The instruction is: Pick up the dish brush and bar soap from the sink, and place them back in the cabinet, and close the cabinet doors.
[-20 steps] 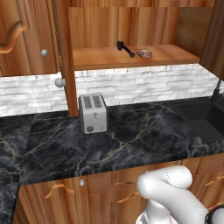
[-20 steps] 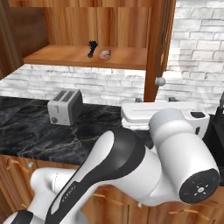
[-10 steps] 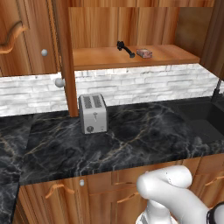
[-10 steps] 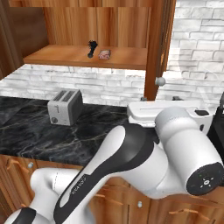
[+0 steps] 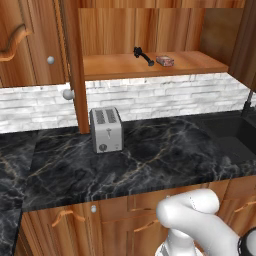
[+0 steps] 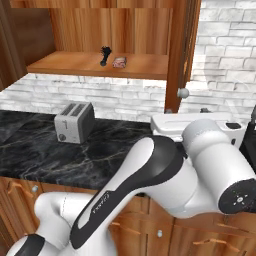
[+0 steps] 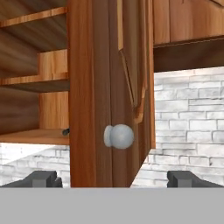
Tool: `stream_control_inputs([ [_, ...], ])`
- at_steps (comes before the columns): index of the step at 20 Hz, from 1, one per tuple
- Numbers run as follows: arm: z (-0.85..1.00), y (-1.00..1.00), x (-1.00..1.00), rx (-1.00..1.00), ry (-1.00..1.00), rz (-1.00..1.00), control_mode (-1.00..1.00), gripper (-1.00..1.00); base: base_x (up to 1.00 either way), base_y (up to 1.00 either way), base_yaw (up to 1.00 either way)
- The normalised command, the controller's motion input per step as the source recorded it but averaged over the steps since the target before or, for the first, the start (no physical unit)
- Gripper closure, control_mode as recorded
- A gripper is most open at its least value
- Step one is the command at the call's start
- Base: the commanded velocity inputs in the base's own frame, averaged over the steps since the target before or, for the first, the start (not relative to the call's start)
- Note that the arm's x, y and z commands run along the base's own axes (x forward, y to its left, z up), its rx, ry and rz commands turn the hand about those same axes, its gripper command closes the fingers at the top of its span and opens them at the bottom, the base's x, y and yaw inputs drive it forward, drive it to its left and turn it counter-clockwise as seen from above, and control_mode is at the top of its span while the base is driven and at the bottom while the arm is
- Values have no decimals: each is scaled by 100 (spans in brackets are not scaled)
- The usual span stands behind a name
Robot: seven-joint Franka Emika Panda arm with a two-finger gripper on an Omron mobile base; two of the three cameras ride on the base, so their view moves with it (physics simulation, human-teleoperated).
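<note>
The dish brush [image 5: 143, 55] and the bar soap [image 5: 165, 61] lie side by side on the shelf of the open cabinet [image 5: 120, 67]; from the right they are the soap and brush. Both cabinet doors stand open, the left door [image 5: 74, 60] and the right door [image 6: 182, 50] each seen edge-on. In the hand view my gripper [image 7: 113, 179] is open with nothing in it, facing the right door's edge [image 7: 94, 96], whose round silver knob [image 7: 119, 136] sits between and just above the fingertips [image 7: 41, 179]. The sink [image 5: 235, 135] is at the right.
A silver toaster [image 5: 106, 129] stands on the black marble counter [image 5: 150, 165] below the cabinet. The dark faucet [image 5: 248, 102] rises at the right edge. My own bulky arm [image 6: 165, 180] fills the foreground in the right base view. Lower drawers with curved handles run below the counter.
My hand has shifted slightly to the right, toward the right door. Brush, soap and doors have not moved.
</note>
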Motion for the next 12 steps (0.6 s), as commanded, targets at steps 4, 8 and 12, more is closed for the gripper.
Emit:
stream_control_inputs([
  [4, -5, -6, 24, 0, -3, 0, -100, -100, 0, 0, 0],
  [8, 0, -16, 26, 2, -4, 0, -100, -100, 0, 0, 0],
  [12, 0, -3, 16, 0, -4, 0, -100, -100, 0, 0, 0],
])
